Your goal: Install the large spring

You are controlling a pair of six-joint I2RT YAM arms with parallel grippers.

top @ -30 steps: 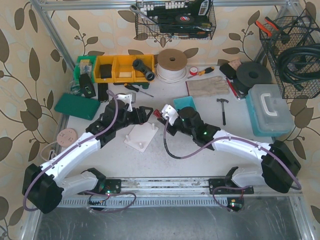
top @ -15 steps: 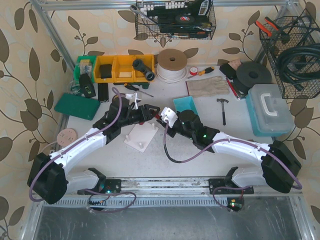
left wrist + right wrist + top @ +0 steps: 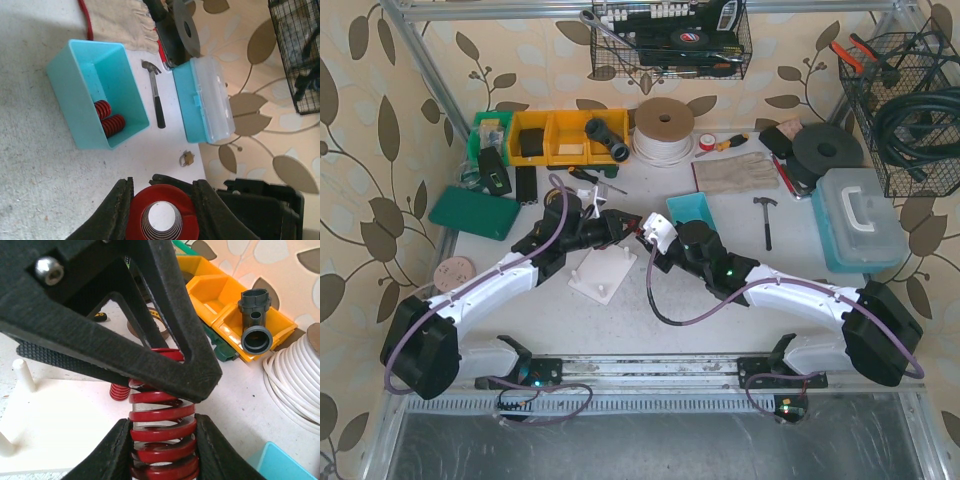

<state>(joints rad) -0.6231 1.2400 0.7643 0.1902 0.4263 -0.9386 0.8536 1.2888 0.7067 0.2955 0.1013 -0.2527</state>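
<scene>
Midway only. Large spring (image 3: 162,440) airborne, pinched at both ends: left gripper (image 3: 162,192) grasping one, right gripper (image 3: 163,432) grasping other. White peg base (image 3: 603,272) near; spring not yet seated on peg.

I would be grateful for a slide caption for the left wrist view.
Left claw gripping the large red spring, seen end-on; beyond, a hammer and a teal bin holding two smaller springs.

Large spring (image 3: 161,432) sits between my left gripper (image 3: 612,224) and my right gripper (image 3: 650,232), both clamped on it, mid-table. Peg base (image 3: 603,272) lies just in front, leftward. Bin (image 3: 75,80) lies behind my right gripper, two springs (image 3: 109,117) in it. Hammer (image 3: 766,218) lies right of bin; case (image 3: 855,215) farther right.
</scene>
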